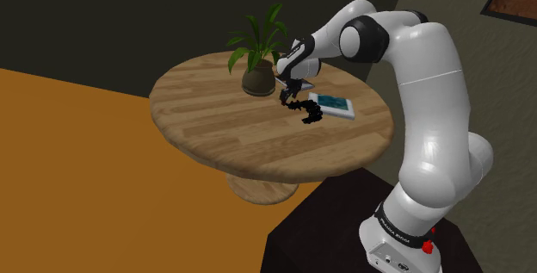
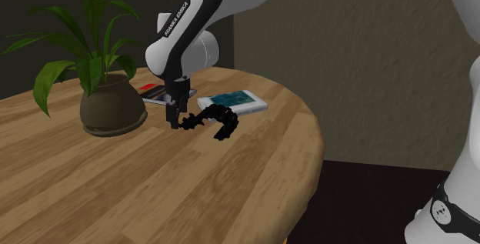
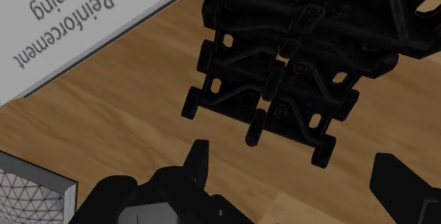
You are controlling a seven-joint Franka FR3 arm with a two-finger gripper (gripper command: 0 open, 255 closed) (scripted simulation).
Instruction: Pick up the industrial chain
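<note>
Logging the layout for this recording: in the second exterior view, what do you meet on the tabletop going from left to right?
From the left: potted plant → gripper → chain → book.

The light is soft and rather dim. The wooden worktop [image 1: 206,120] and the orange floor [image 1: 69,159] look warm and evenly lit, while the walls [image 1: 129,21] behind are dark. The white arm [image 1: 435,116] is the brightest thing, with gentle grey shading along its edges. The chain [image 2: 221,119] reads as one black mass
</note>
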